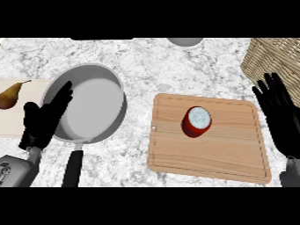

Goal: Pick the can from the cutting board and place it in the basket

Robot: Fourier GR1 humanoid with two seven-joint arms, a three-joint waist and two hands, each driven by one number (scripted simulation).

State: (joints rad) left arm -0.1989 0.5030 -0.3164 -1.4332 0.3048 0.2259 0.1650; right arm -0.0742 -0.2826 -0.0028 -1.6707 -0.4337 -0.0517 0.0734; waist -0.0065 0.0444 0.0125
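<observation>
a red can [197, 122] stands near the middle of a wooden cutting board [210, 160] on the marble bench [152, 66]. the right hand [283, 118] hangs open beside the board's right edge, fingers straight and slightly spread, clear of the can. a wicker basket [282, 61] sits at upper right. the left hand [43, 121], fingers straight, overlaps the rim of a grey frying pan [93, 105]; a pear [8, 96] lies on a pale board [3, 125] beyond.

— Where are you looking from?
— From the head, steeply down on the counter [152, 66], close in.
— Which way does your view face?
— Forward, away from the body; forearms enter at your lower edge. You have one view only.
</observation>
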